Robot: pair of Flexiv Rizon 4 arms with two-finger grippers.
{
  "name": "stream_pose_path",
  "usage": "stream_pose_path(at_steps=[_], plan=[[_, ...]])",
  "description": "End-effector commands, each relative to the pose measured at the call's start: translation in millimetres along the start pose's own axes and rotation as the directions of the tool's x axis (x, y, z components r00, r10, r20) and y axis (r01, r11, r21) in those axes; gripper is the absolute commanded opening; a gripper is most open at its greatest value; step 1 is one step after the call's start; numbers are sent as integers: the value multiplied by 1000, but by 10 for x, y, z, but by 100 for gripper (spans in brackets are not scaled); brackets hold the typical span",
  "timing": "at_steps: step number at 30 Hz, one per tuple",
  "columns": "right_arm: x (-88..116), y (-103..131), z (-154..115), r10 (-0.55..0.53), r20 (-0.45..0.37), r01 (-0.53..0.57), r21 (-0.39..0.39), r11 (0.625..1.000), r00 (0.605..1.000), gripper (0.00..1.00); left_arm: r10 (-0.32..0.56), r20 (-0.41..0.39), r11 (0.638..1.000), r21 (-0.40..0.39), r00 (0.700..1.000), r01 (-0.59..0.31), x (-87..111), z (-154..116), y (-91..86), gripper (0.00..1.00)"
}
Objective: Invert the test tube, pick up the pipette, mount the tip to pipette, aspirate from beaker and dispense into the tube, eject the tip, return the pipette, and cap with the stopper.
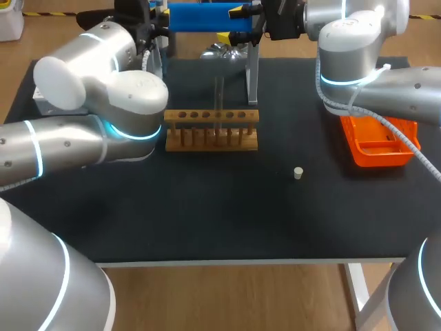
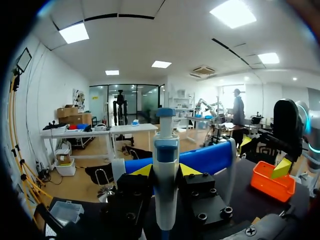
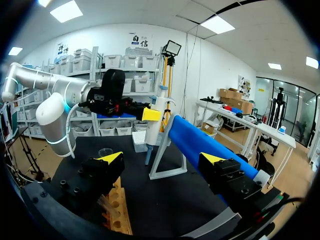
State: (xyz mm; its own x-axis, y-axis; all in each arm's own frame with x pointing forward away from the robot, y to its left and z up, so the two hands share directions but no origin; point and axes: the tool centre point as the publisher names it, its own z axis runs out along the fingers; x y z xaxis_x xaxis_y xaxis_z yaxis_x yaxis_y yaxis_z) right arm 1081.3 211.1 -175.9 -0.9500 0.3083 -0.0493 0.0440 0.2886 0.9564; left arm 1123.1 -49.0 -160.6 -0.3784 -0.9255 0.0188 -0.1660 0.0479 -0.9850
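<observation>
A white and blue pipette (image 2: 165, 150) stands upright between the yellow tips of my left gripper (image 2: 166, 171), which is shut on it just in front of the blue bar of the pipette stand (image 2: 210, 156). In the head view that gripper (image 1: 153, 31) is at the back left of the stand (image 1: 207, 16). My right gripper (image 3: 162, 159) is open beside the bar's other end, holding nothing. The wooden tube rack (image 1: 211, 129) stands mid-table with a glass tube (image 1: 219, 96) upright in it. A small pale stopper (image 1: 298, 173) lies to the right of the rack.
An orange tip box (image 1: 377, 141) sits at the right, under my right arm. A shiny chair base (image 1: 222, 52) stands on the floor beyond the table's back edge. The stand's white leg (image 1: 252, 76) rises just right of it.
</observation>
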Motion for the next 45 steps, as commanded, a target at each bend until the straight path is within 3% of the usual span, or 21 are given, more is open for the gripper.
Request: stream_pose_path(at_steps=[1,14,45], plan=[[2,1,-6,0,0,0,1,1000,1000,100,-4,59,1000,-9,998,4,56,102,-8,0],[2,1,-6,0,0,0,1,1000,1000,100,-35,182,998,-48,983,44,-12,207,30,0],[2,1,-6,0,0,0,1,1000,1000,100,-25,228,985,-160,973,63,-108,391,203,0]])
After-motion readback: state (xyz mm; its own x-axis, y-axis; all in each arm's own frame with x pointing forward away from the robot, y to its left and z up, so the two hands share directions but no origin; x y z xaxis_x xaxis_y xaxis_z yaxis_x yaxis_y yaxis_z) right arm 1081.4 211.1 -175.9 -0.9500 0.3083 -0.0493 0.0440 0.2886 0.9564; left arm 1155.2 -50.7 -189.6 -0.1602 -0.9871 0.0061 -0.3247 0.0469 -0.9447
